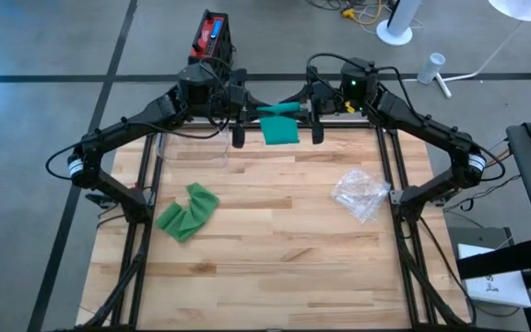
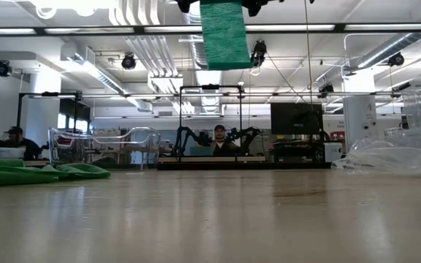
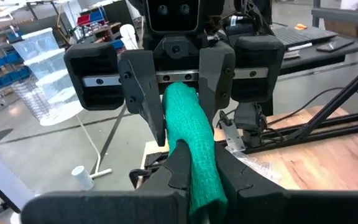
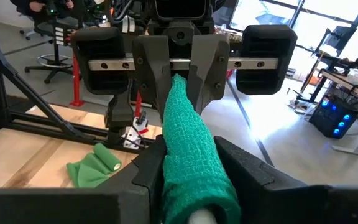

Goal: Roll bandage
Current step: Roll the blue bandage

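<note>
Bandage [image 1: 279, 129] held aloft btwn left gripper [image 1: 240, 112] & right gripper [image 1: 313, 111].

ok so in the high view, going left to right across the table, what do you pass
crumpled green bandage → left hand → green bandage held up between both hands → right hand → clear plastic wrapper

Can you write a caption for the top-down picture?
Both tools, left and right, hold a green bandage up over the table's far edge.
</note>
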Robot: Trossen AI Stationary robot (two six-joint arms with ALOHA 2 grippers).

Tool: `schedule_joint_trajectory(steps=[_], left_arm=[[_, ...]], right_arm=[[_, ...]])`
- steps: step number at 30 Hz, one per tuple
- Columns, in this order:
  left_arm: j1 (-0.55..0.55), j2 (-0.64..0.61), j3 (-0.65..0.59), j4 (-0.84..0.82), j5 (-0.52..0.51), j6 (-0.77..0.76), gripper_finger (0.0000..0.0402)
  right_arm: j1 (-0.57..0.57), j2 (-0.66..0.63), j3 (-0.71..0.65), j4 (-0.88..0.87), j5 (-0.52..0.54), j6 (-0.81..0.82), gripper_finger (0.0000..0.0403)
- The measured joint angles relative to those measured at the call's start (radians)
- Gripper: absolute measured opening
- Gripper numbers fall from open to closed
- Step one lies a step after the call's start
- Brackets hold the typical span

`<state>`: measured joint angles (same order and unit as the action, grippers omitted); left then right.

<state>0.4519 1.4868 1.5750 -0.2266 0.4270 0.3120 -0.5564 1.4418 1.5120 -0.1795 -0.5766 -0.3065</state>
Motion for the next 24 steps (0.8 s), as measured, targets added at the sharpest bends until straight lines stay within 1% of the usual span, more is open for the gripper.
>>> schedule_joint_trajectory(steps=[4, 8, 11, 24], left_arm=[[0.0, -0.004, 0.001, -0.013, -0.015, -0.018, 0.0017], [-0.002, -0.01, 0.001, -0.023, -0.038, 0.033, 0.0017], [-0.002, -0.009, 0.001, -0.024, -0.045, 0.042, 0.0017], [-0.002, -0.009, 0.001, -0.024, -0.049, 0.049, 0.0017]], right_arm=[[0.0, 0.0, 0.0, -0.001, 0.001, 0.0, 0.0107], [0.0, 0.0, 0.0, 0.001, 0.003, 0.0, 0.0102], [0.0, 0.001, 0.0, 0.001, 0.005, 0.0, 0.0101], [0.0, 0.001, 0.0, 0.001, 0.004, 0.0, 0.0129]])
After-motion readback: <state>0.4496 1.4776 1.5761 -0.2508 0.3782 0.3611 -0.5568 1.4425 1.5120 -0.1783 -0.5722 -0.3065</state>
